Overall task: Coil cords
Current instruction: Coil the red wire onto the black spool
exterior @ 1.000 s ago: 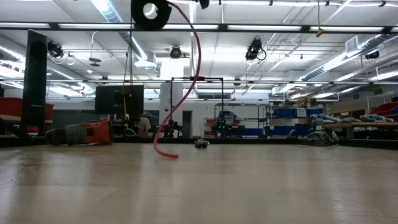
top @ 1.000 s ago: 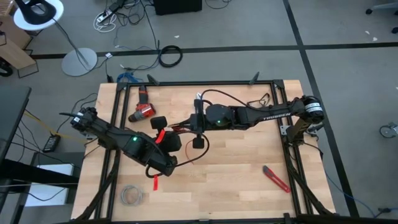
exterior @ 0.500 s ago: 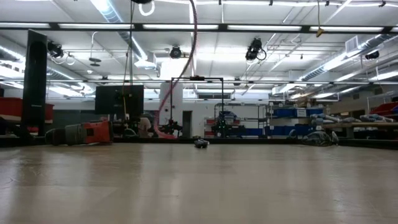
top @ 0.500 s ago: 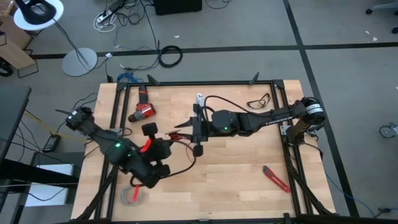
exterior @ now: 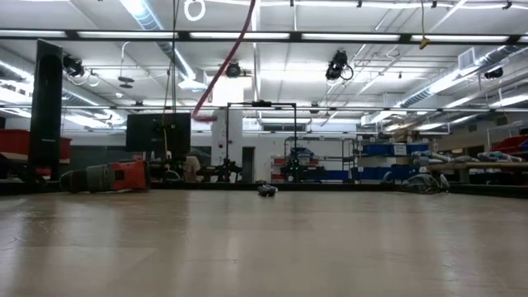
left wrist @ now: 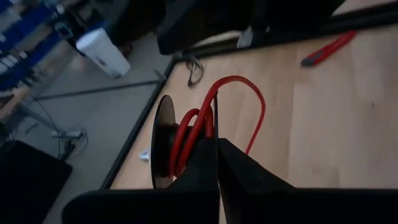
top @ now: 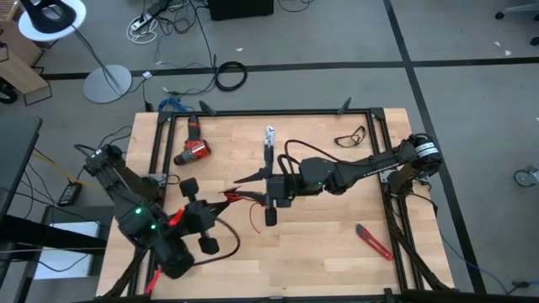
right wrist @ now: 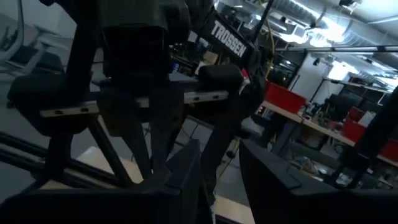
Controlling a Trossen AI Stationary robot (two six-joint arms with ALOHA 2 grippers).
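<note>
From above, we saw the left hand (top: 205, 220) near the left front of the pale wooden table (top: 337, 252), with the thin bright red wire (top: 238, 199) running from it toward the right hand (top: 269, 199) at mid-table. A free end of the wire (top: 257, 220) curled down just beside the right hand. Also on the table lay a red and black power drill (top: 192, 150), a pair of clear glasses (top: 352, 135) and a red-handled utility knife (top: 373, 241).

At table height, the red wire (exterior: 223, 66) hung slanting, clear of the table surface.

Through the left wrist camera, the left hand's fingers (left wrist: 239, 174) were pressed together on the red wire (left wrist: 239, 93), which looped beside a dark disc (left wrist: 163, 140).

Through the right wrist camera, the right hand's fingers (right wrist: 264, 171) stood apart, and we could see nothing between them.
</note>
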